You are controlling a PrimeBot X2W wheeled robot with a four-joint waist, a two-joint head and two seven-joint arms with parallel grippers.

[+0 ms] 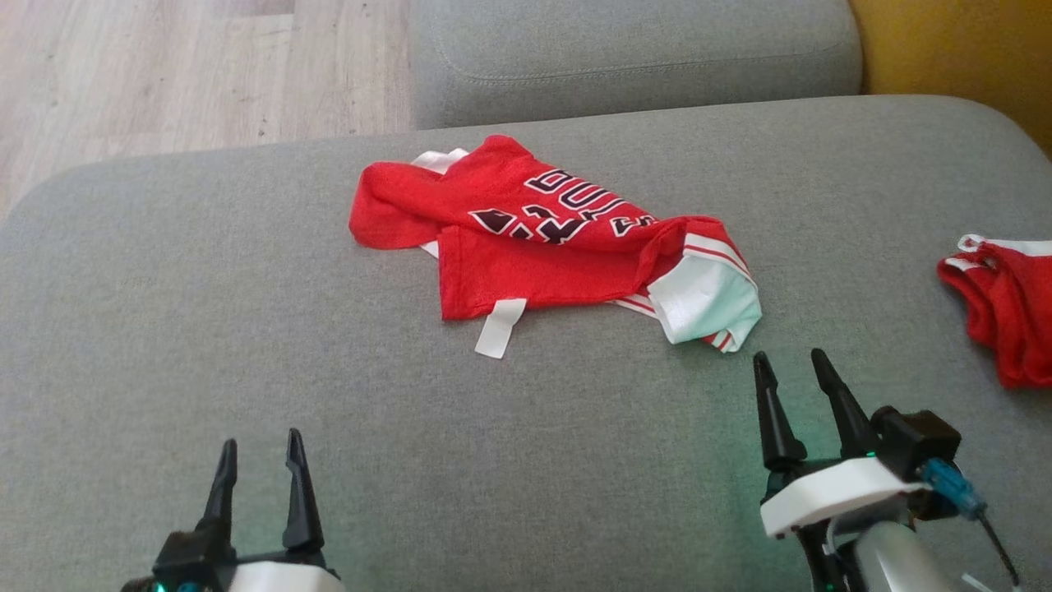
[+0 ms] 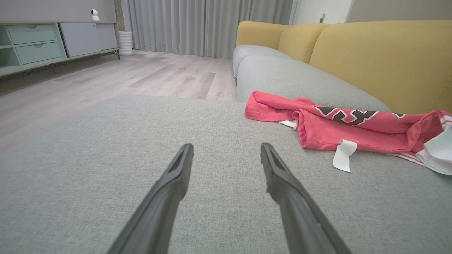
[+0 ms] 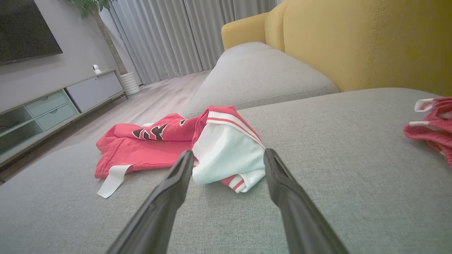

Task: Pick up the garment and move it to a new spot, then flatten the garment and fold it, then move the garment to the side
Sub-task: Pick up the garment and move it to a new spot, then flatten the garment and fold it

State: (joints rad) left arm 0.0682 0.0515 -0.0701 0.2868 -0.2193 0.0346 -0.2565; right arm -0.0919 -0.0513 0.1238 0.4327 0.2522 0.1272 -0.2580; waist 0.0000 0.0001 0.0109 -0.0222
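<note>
On the grey woven sofa cushion (image 1: 246,329), head view: a crumpled red mesh jersey (image 1: 534,238) with white trim is lying centre; my left gripper (image 1: 261,440) and right gripper (image 1: 789,356) are gaping wide, empty. Left wrist view: jersey lying ahead-right, apart. Right wrist view: its white end is sitting just beyond my fingertips.

You operate in home living room. Evidence: grey sofa seat (image 1: 246,329) with yellow backrest (image 3: 353,46), floor-length curtains (image 2: 197,24), pale wood-look floor (image 2: 106,81), dark TV screen (image 3: 24,31) on wall above low drawer cabinet (image 2: 35,42), potted plant (image 3: 88,5) beside it.
</note>
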